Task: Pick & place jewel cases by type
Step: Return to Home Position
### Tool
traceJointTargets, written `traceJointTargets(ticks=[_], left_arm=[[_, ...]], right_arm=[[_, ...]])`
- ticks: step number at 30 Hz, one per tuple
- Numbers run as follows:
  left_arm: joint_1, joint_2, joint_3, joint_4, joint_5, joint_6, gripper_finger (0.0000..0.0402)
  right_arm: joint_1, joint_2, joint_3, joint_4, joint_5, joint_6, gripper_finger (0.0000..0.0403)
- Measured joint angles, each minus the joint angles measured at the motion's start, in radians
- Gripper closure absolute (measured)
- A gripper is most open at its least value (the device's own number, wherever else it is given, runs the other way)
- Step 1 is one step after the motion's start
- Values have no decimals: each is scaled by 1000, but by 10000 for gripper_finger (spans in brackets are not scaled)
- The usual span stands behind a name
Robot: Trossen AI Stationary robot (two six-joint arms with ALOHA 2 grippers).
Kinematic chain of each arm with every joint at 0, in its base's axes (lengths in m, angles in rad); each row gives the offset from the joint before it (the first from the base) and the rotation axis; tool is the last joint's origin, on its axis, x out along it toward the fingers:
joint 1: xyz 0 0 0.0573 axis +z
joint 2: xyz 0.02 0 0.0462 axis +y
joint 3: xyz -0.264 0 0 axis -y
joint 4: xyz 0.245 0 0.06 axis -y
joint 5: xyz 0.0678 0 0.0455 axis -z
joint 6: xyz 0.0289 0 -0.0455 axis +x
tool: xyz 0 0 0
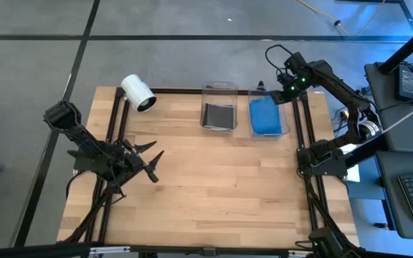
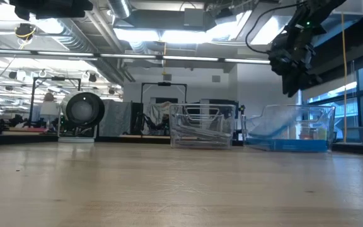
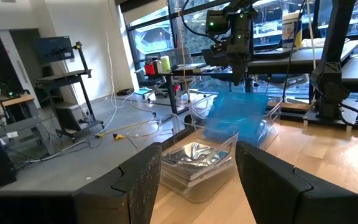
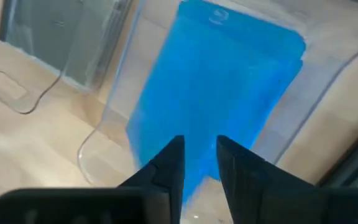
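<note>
- Blue jewel cases (image 1: 265, 116) sit binned at the worktop's (image 1: 214, 190) far edge.
- My right end effector (image 1: 264, 90) hovers above them, slightly apart.
- Left end effector (image 1: 153, 165): apart, left edge.

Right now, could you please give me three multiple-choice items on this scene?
1. The cases in the left bin are: A blue; B dark; C red.
2. The right gripper is: A above the right bin; B inside the left bin; C out of view.
3. The left gripper is: A open, empty; B shut on a case; C shut on a bin.
1 B: the high view shows them dark. 2 A: the low view shows it over that bin. 3 A: its wrist view shows fingers wide apart, nothing between.
</note>
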Motion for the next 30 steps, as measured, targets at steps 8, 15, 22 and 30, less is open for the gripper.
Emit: traceJointTargets(ticks=[8, 15, 22, 30], left_arm=[[0, 0, 0, -3, 0, 17, 197], [-1, 0, 0, -33, 0, -83, 197], [15, 0, 0, -265, 101, -410, 197], [134, 0, 0, -474, 655, -689, 197]], right_arm=[[0, 0, 0, 1, 52, -2, 288], [52, -94, 15, 83, 241, -30, 287], [327, -403, -127, 305, 195, 62, 286], [714, -750, -500, 744, 185, 218, 286]])
